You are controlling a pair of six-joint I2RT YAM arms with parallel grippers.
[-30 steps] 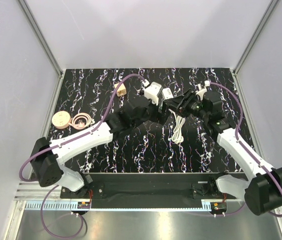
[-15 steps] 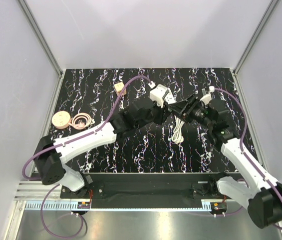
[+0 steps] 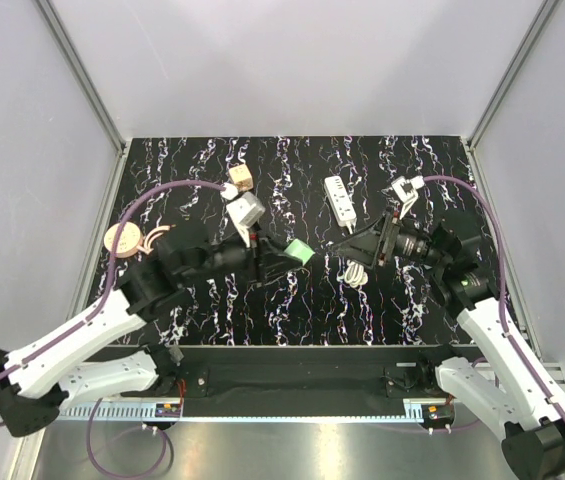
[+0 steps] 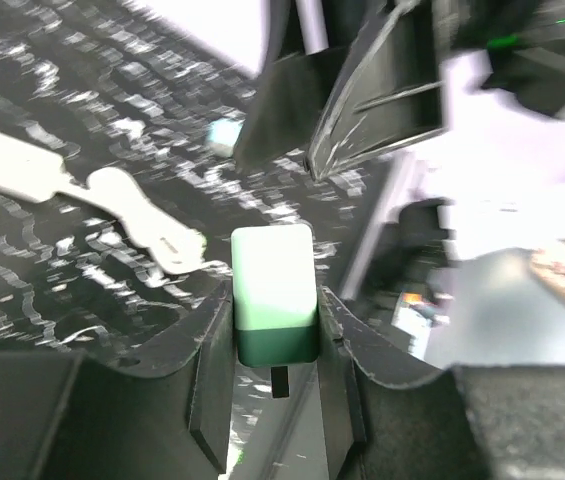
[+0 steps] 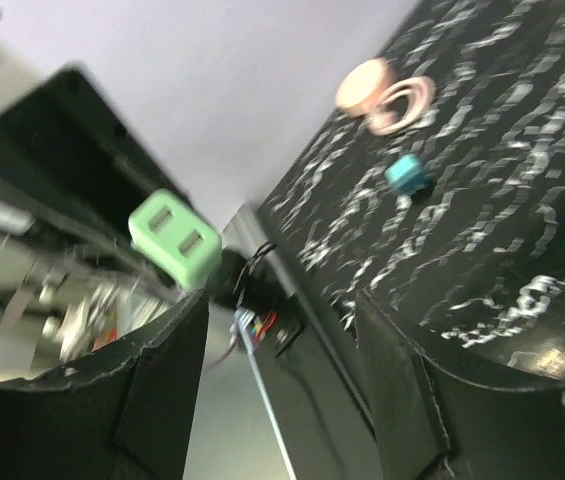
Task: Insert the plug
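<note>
Both wrist views are blurred, and the plug's base is lost in shadow. The left gripper (image 4: 274,302) clamps the plug (image 4: 274,268) above mid-table, arm reaching rightward. The right gripper (image 3: 360,247) faces it, jaws apart and empty. The strip (image 3: 339,198) lies beyond, apart.

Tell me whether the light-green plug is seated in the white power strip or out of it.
Out. The left end effector clamps the plug, well apart from the power strip.
</note>
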